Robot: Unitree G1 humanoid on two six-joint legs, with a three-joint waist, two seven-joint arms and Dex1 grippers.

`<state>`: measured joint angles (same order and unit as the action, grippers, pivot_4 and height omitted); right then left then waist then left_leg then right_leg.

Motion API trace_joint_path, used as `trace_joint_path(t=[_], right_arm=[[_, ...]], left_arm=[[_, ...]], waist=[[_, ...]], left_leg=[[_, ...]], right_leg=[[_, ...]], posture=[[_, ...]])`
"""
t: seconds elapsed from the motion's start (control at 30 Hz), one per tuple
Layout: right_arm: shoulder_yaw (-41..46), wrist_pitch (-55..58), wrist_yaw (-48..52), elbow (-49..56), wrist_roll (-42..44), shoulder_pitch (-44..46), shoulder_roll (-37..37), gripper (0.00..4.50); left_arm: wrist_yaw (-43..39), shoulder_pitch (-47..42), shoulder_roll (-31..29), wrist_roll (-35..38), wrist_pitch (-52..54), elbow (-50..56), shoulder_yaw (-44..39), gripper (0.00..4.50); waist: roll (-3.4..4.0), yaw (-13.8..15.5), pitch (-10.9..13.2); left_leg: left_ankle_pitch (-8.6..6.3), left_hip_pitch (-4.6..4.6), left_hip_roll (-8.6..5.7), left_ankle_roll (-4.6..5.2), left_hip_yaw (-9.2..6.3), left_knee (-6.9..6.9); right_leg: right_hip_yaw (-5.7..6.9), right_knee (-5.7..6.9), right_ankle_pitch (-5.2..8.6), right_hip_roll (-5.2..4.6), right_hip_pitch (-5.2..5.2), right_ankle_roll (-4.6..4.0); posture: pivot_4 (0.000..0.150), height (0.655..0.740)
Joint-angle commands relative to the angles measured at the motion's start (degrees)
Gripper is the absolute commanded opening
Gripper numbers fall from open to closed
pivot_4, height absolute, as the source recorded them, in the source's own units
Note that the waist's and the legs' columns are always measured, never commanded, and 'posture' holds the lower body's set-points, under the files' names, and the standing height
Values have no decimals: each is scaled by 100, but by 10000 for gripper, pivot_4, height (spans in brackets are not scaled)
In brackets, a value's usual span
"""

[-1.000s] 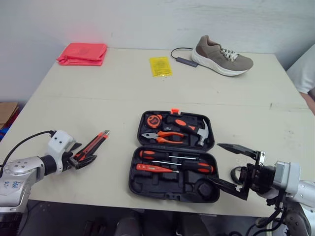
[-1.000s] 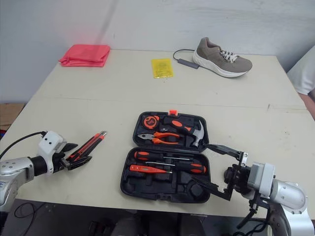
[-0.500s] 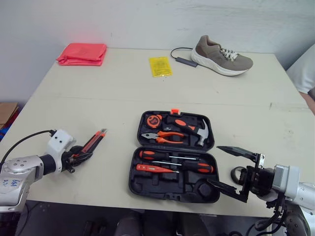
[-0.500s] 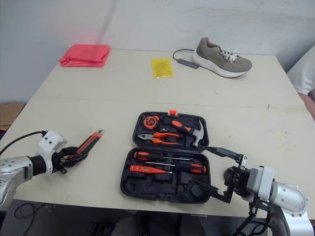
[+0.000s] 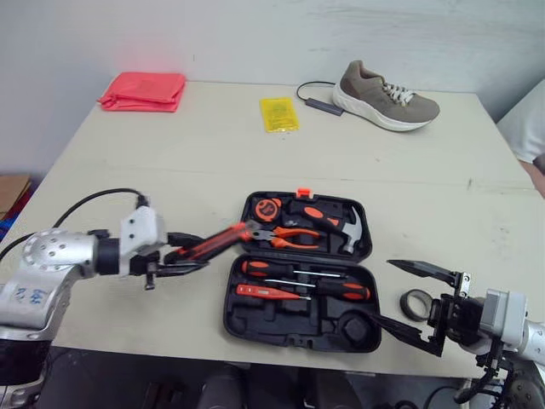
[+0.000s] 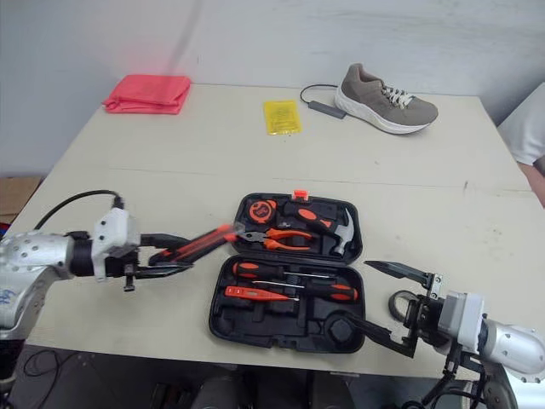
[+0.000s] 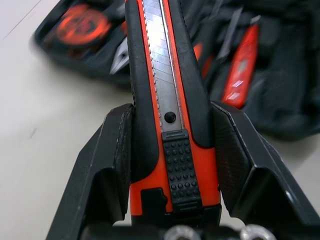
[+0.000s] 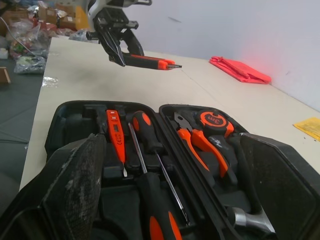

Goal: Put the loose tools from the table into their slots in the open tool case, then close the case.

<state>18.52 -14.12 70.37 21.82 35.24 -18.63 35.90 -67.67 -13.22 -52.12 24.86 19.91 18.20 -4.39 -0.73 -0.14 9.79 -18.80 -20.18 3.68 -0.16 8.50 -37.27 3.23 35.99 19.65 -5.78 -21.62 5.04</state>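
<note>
Between left fingers point(image 7: 107, 160), knife point(image 7: 161, 85), tip cropped.

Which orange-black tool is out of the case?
The knife, clamped in the left gripper and held off the table by the case's left side. The pliers, screwdrivers and tester lie in their slots.

Red cloth point(image 5: 143, 91), yellow pkt point(image 5: 278, 114), shoe point(image 5: 387, 95) w/ cable point(image 5: 317, 104) beside.
</note>
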Motion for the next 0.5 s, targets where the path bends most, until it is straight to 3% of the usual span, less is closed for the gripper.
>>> trace_joint_path(t=[0.03, 0.3, 0.5], right_arm=[[205, -111, 37, 42, 43, -193, 47, 45000], [418, -244, 44, 137, -77, -877, 39, 45000], [550, -279, 46, 125, -35, -1042, 90, 45000]], left_arm=[[-232, -267, -115, -49, 229, 663, 635, 15690], [121, -959, 171, -373, 1284, 1286, 1922, 15690], [147, -1233, 346, -951, 1215, 1216, 2684, 15690]], waist=[[1, -8, 0], [2, 15, 2], [2, 5, 2]], left_leg=[[1, 2, 3, -3, 5, -1], [4, 2, 5, -6, 4, -10], [3, 0, 6, -2, 7, -27]], right_leg=[[-8, -1, -1, 10, 0, 1], [-23, 2, -1, 40, 1, 3], [-29, 4, -4, 39, 2, 8]], posture=[[1500, 7400], [1500, 7400], [1500, 7400]])
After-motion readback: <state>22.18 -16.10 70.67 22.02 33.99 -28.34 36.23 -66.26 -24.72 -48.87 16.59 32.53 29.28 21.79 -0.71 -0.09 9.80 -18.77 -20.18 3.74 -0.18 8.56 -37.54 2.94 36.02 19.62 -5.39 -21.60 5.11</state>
